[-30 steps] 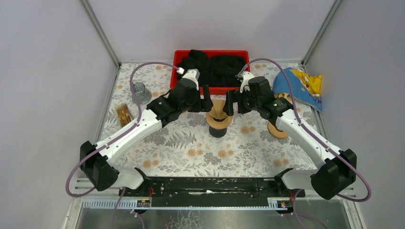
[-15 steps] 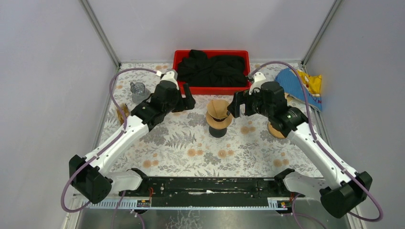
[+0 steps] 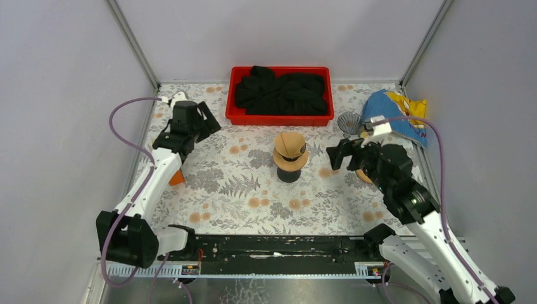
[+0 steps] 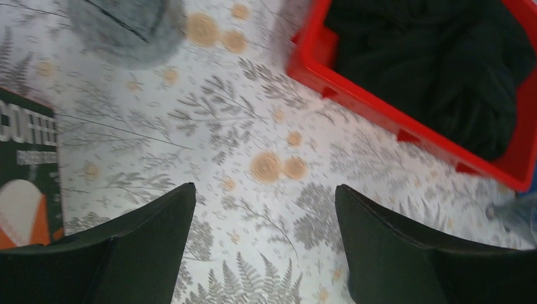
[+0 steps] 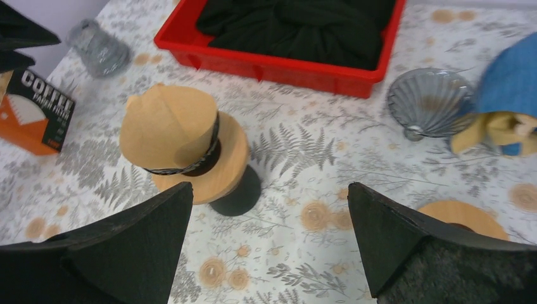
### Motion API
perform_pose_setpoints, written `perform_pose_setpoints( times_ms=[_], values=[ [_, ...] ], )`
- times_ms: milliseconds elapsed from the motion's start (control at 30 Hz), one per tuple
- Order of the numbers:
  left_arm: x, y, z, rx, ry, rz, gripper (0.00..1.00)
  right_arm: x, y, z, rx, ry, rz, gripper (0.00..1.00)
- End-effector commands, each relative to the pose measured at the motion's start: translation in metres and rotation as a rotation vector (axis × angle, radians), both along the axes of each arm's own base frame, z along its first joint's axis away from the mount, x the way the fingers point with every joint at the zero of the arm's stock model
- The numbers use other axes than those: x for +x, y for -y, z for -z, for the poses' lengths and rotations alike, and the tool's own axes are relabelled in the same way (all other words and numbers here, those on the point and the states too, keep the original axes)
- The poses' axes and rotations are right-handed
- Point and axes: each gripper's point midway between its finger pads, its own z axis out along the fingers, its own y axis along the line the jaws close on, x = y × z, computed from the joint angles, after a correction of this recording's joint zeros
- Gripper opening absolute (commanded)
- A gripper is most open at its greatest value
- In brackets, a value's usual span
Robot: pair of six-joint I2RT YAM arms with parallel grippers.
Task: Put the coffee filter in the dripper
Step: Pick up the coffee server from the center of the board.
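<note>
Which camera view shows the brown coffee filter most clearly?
The right wrist view: the coffee filter is close and large, sitting in the dripper. The top external view shows it small; the left wrist view does not show it.

The coffee filter (image 5: 168,123) is matt paper, the tray (image 5: 285,68) glossy plastic.

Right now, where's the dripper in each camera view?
Top external: the dripper is at centre, just below the tray.
Left wrist: not in it; the tray shows, at upper right.
Right wrist: the dripper is left of centre, with the tray above it.
Shared landmark: the red tray.
</note>
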Motion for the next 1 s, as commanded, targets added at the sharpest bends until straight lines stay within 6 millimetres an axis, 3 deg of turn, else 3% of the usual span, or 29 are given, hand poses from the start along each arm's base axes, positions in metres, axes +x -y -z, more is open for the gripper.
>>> perform_pose_setpoints(
  times_ms=[0, 200, 367, 500, 800, 967],
  values=[
    [0.03, -0.031, -0.007, -0.021, 0.034, -0.09, 0.88, -0.002, 0.037, -0.022, 0.02, 0.163, 0.162, 0.99],
    [0.066, -0.083, -0.008, 0.033, -0.031, -0.161, 0.87, -0.009, 0.066, -0.023, 0.019, 0.25, 0.281, 0.99],
    [0.089, -0.128, -0.004, 0.153, -0.116, -0.196, 0.84, -0.009, 0.071, -0.021, 0.011, 0.277, 0.298, 0.99],
    [0.1, -0.153, 0.013, 0.212, -0.203, -0.203, 0.82, -0.008, 0.07, -0.018, 0.004, 0.269, 0.297, 0.99],
    [0.122, -0.189, 0.061, 0.252, -0.353, -0.19, 0.77, -0.005, 0.07, -0.011, -0.007, 0.262, 0.308, 0.99],
    [0.125, -0.2, 0.084, 0.255, -0.416, -0.181, 0.66, -0.001, 0.068, -0.008, -0.021, 0.254, 0.302, 0.99]
  ],
)
